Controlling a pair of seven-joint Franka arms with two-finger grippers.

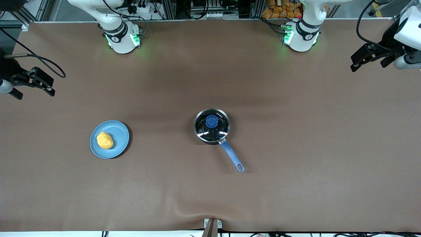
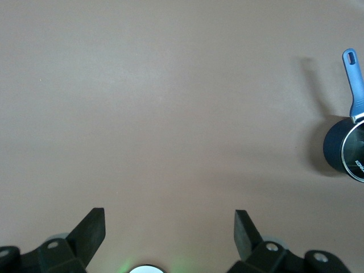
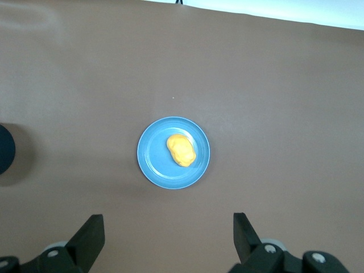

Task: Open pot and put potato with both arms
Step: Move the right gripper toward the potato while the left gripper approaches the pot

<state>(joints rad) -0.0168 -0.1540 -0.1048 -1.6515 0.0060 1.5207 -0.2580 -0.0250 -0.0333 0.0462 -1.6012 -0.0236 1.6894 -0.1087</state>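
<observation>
The black pot stands mid-table with its glass lid on, blue knob on top, and its blue handle pointing toward the front camera. Part of the pot also shows in the left wrist view. The yellow-orange potato lies on a light-blue plate toward the right arm's end; it also shows in the right wrist view. My left gripper is open and empty, high over the left arm's end of the table. My right gripper is open and empty, high over the right arm's end.
The brown table cover spreads wide around pot and plate. Both arm bases with green lights stand along the table's edge farthest from the front camera. A small bracket sits at the table's nearest edge.
</observation>
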